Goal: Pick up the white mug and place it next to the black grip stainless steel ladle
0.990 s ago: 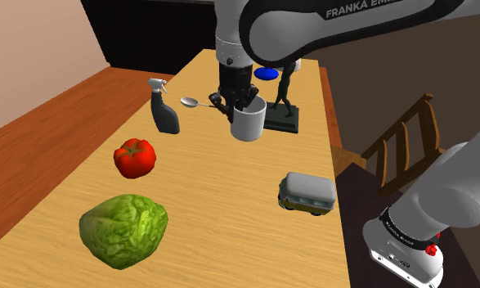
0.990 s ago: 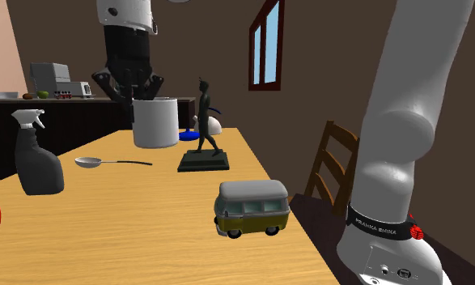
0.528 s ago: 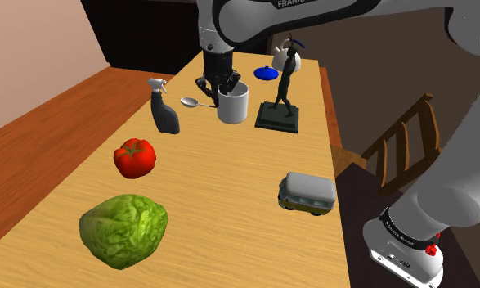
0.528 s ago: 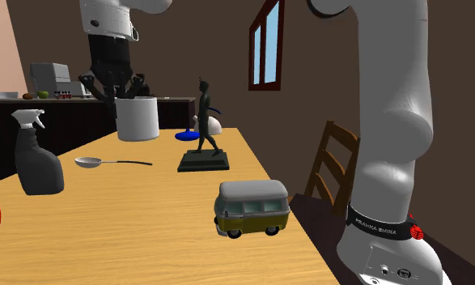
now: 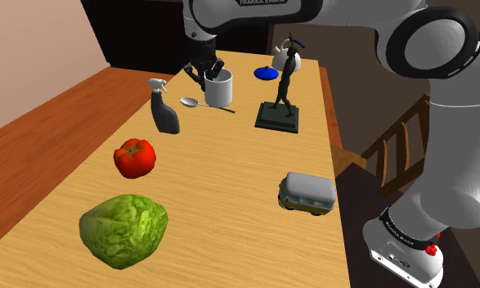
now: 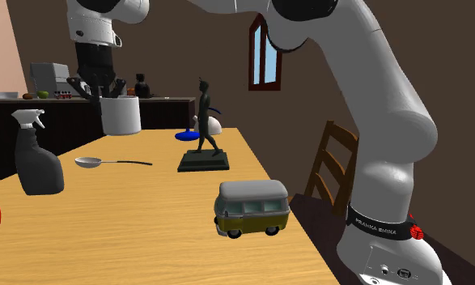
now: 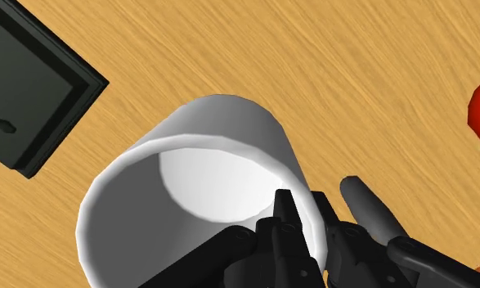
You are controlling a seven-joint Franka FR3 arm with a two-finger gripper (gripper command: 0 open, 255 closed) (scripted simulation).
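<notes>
Gripper [image 5: 207,72] clenched on the rim of the white mug [image 5: 218,88], one finger inside, one outside. Mug upright in the upper middle of the shoulder view, just above the ladle [image 5: 199,103], left of the statuette [image 5: 280,90].

Your white cylindrical mug [image 7: 197,164] looks smooth and matt, softly shaded inside. The black two-finger hand [image 7: 320,204] is smooth with a dull finish. You see light wood with streaked grain on the long wooden table [image 5: 230,188]. The black-handled ladle [image 5: 190,102] has a shiny silvery metal bowl. The round red tomato [image 5: 135,157] is glossy; the grey spray bottle [image 5: 166,114] looks matt.
</notes>
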